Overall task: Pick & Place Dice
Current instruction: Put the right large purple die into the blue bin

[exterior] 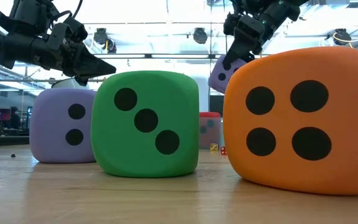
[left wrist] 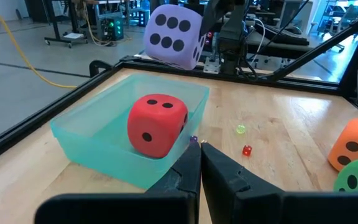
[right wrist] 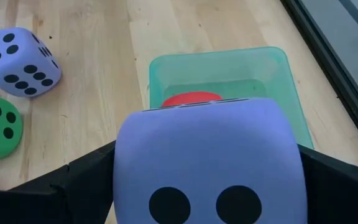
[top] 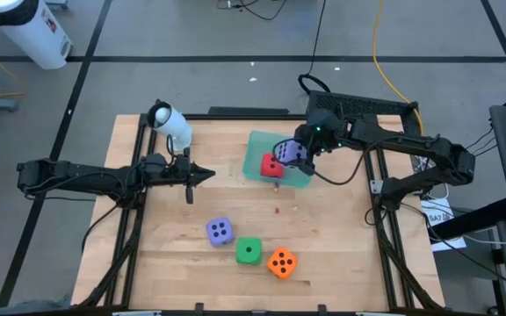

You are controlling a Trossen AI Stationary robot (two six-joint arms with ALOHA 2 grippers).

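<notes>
The right gripper [top: 290, 154] is holding one purple die [top: 289, 152] between its fingers, jaws spread wide across the cube's sides, and is carrying it in the air directly above the teal bin [top: 299, 180]. That position is suggesting a drop into the bin is the step in hand; the die is sitting clear of the bin's rim, so a release here would likely be landing it beside the red die [top: 272, 167] already lying inside. The foam looks soft, so some bounce off the red cube is a risk.

The left gripper [top: 206, 175] is waiting with jaws clenched on nothing, hovering over bare table just beside the bin's left side, apparently parked out of the working arm's way.

Count of dice: five in all. Two purple, one in the right gripper and the second purple die [top: 220, 231] resting on the table's near half. One green die [top: 249, 251] is standing just beside it, and one orange die [top: 280, 262] is sitting just beside the green. One red, in the bin. By this tally one is placed, one is in transit, and three are awaiting pickup.

A few tiny dice [left wrist: 246, 150] are lying loose on the wood near the bin
</notes>
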